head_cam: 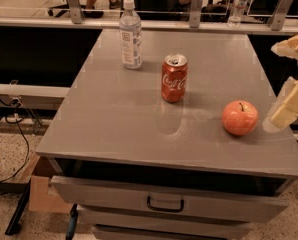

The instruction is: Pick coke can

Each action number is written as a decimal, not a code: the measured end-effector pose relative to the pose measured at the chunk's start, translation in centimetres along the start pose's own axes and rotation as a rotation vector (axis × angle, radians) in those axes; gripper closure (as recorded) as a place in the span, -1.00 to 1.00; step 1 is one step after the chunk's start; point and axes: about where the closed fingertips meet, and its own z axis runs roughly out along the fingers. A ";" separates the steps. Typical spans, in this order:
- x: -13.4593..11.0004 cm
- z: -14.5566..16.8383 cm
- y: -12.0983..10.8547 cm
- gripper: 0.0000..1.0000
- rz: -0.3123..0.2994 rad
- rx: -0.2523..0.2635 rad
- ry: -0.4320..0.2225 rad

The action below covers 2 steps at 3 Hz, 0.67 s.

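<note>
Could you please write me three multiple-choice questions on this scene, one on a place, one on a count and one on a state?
1. Where does the coke can stand?
A. between the water bottle and the apple
B. on a shelf
C. on the floor

2. How many things stand on the table?
A. one
B. three
C. five

3. How is the coke can?
A. lying on its side
B. lifted in the gripper
C. upright on the table

Answers:
1 A: the bottle is behind it toward the view's left, the apple nearer toward the right.
2 B: bottle, can and apple.
3 C: it stands on its base; the gripper is at the view's right edge beside the apple, apart from the can.
</note>
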 end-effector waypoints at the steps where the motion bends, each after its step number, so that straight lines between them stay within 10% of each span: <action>1: -0.6 2.1 -3.0 -1.00 0.060 0.061 -0.213; 2: -2.9 4.1 -5.9 -1.00 0.076 0.093 -0.369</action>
